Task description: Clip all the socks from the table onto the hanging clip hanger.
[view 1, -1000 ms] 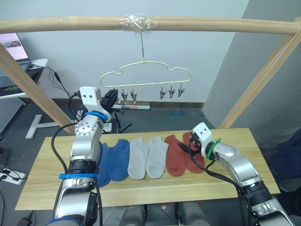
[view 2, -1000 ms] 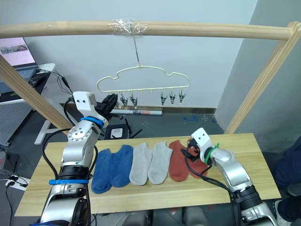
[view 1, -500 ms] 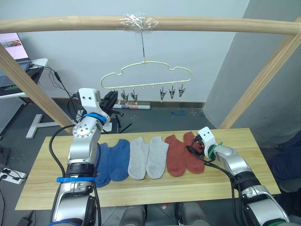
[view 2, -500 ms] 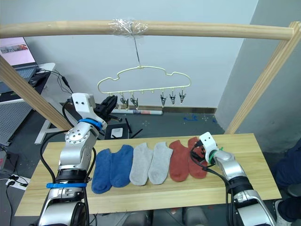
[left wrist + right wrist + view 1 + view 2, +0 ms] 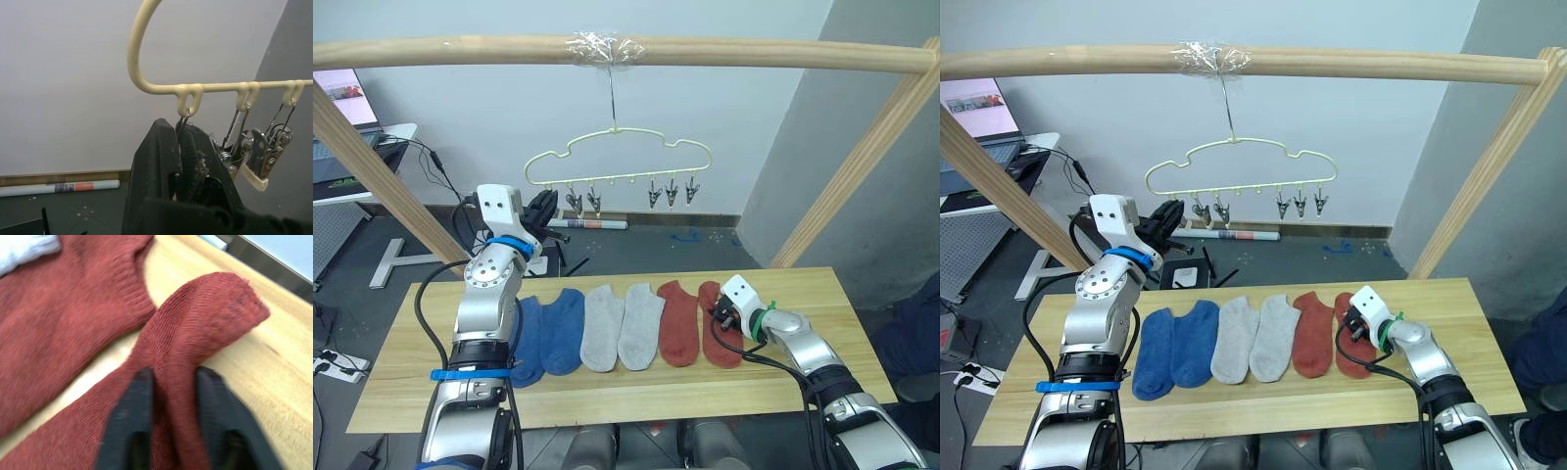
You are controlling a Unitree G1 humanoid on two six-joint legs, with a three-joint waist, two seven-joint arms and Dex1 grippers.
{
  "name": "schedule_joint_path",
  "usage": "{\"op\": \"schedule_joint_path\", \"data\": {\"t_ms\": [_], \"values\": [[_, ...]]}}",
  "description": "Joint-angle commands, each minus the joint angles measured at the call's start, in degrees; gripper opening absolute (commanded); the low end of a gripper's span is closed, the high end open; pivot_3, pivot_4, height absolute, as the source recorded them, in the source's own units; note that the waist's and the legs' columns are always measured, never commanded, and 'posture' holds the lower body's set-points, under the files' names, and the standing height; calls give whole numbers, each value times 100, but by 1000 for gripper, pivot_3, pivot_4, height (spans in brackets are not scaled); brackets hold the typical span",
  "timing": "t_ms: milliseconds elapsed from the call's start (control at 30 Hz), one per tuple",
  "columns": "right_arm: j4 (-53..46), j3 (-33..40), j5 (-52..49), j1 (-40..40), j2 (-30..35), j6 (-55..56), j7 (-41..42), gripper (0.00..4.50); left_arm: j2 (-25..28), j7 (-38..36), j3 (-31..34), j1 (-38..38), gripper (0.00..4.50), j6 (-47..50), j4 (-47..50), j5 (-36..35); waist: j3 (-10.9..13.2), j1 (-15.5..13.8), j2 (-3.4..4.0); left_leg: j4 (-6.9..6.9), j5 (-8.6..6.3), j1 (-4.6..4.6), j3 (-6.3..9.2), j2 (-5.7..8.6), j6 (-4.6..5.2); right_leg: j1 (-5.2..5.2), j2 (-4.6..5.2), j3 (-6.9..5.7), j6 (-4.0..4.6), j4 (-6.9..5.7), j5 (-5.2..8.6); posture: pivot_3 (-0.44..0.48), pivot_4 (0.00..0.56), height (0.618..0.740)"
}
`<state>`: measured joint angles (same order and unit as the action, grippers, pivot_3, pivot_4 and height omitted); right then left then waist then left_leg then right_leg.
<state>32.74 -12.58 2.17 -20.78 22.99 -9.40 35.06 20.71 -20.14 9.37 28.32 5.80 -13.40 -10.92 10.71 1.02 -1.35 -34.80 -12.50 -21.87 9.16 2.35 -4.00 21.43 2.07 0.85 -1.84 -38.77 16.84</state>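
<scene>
One red sock [image 5: 190,347] newly pinched.

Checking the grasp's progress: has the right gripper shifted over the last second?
Yes. The right gripper has come down onto the rust red sock's cuff.

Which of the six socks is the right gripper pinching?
The rust red sock at the row's right end; its cuff is bunched between the right gripper. The other five lie flat.

Silver-grey jointed arms carried black cables; white wrist housings. Left arm [image 5: 489,294] wore blue bands, right arm [image 5: 803,343] green band. Grippers had black fingers [image 5: 132,421].
</scene>
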Motion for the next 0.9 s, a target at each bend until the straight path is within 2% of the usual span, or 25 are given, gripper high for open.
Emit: {"op": "schedule_joint_path", "data": {"t_ms": [33, 233, 333, 433, 533, 633, 900], "values": [[-109, -18, 99, 309, 200, -55, 196, 29, 51, -46, 116, 61, 0, 117, 189, -144, 0, -24, 0, -3, 0, 0, 0, 0, 0, -1, 0, 1, 0, 0, 0, 95, 184, 740], [-1638, -38, -95, 687, 617, -208, 845, 29, 112, -523, 104, -73, 0, 711, 406, -611, 2, -83, 2, -5, 1, -2, 1, 0, 1, 1, -1, 1, -3, -2, 0, 95, 187, 740], [-2693, -62, -326, 734, 699, -730, 1200, 29, 131, -686, 337, -40, 0, 1443, 556, -1206, 13, -46, 7, -5, 0, -7, -4, -3, 1, 10, 0, 6, -3, -4, 0, 95, 188, 740], [-3859, -105, -879, 571, 505, -1763, 1475, 29, 172, -746, 739, 96, 0, 2535, 681, -2079, 15, -8, 7, -5, 0, -10, 0, -9, 0, 18, 2, 5, -3, -10, 0, 91, 187, 740], [-4420, -218, -1270, 281, 106, -2539, 1432, 29, 282, -873, 1014, 176, 0, 3360, 759, -2756, 18, 25, 6, -4, 0, -11, 11, -15, 0, 21, -2, -4, -3, -13, 1, 86, 185, 740], [-4222, -332, -1403, -63, -590, -2892, 1075, 29, 432, -1000, 1140, 248, 0, 4002, 871, -3254, 18, 30, 5, -2, 0, -11, 10, -14, -1, 22, -2, -4, -2, -14, 1, 93, 178, 740], [-3060, -402, -1414, -1006, -1598, -2743, 814, 29, 463, -881, 1391, 379, 0, 4800, 1226, -4053, 19, -70, 3, -5, 13, -61, 6, -12, -22, 66, 12, 4, -1, -12, -2, 120, 169, 740]]}}
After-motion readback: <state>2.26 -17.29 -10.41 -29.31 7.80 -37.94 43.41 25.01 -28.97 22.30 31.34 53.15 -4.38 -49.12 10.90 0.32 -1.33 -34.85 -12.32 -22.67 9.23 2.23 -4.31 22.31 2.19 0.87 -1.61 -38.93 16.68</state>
